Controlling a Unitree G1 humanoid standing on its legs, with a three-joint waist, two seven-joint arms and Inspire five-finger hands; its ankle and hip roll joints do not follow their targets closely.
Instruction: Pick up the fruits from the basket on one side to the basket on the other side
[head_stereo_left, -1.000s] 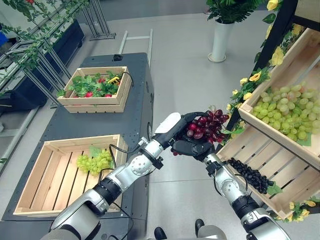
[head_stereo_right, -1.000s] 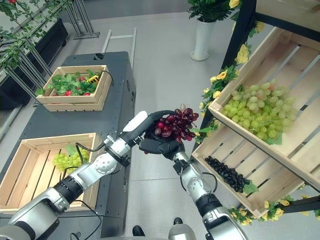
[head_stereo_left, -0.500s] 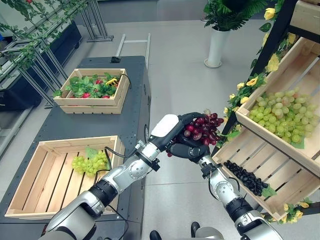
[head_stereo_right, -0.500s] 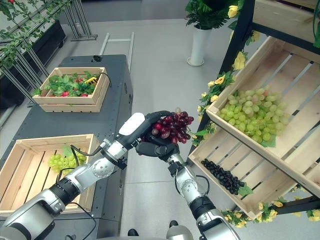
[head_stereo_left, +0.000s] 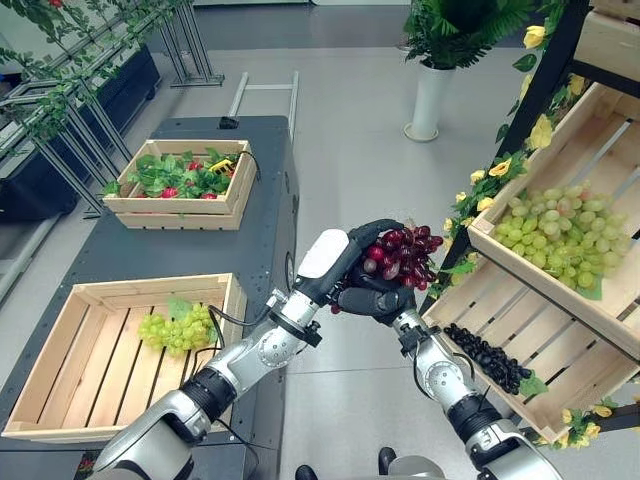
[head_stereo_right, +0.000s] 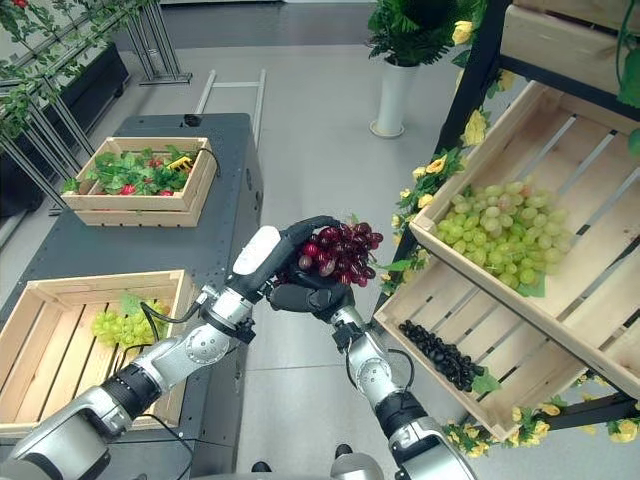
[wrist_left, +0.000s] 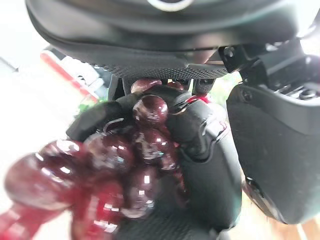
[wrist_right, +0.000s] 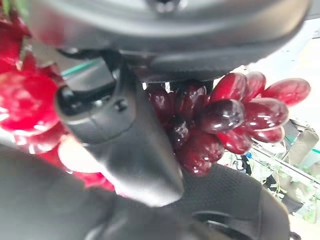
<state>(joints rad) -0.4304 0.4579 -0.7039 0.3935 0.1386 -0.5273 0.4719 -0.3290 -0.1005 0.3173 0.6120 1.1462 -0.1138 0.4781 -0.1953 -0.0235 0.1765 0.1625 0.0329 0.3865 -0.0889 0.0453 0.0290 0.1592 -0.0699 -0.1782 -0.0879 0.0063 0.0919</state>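
A bunch of red grapes (head_stereo_left: 400, 254) is held in the air between the dark table and the shelf, with both hands on it. My left hand (head_stereo_left: 327, 256) reaches in from the table side, its fingers curled over the top of the bunch. From below, my right hand (head_stereo_left: 372, 300) cups and grips the grapes (wrist_right: 225, 120), its thumb (wrist_right: 125, 145) lying against them. In the left wrist view the red grapes (wrist_left: 130, 165) lie among the dark fingers (wrist_left: 207, 150) of the right hand. The near wooden crate (head_stereo_left: 60, 340) on the table holds green grapes (head_stereo_left: 178, 328).
A second crate (head_stereo_left: 190, 208) with leaves and red fruit stands at the table's far end. On the right, slanted shelf crates hold green grapes (head_stereo_left: 552, 236) and black grapes (head_stereo_left: 490, 354). A white plant pot (head_stereo_left: 427, 98) stands on the floor beyond.
The whole picture has shifted a little, so the camera moved. Both hands keep the same hold on the red grape bunch, which sits slightly further towards the table.
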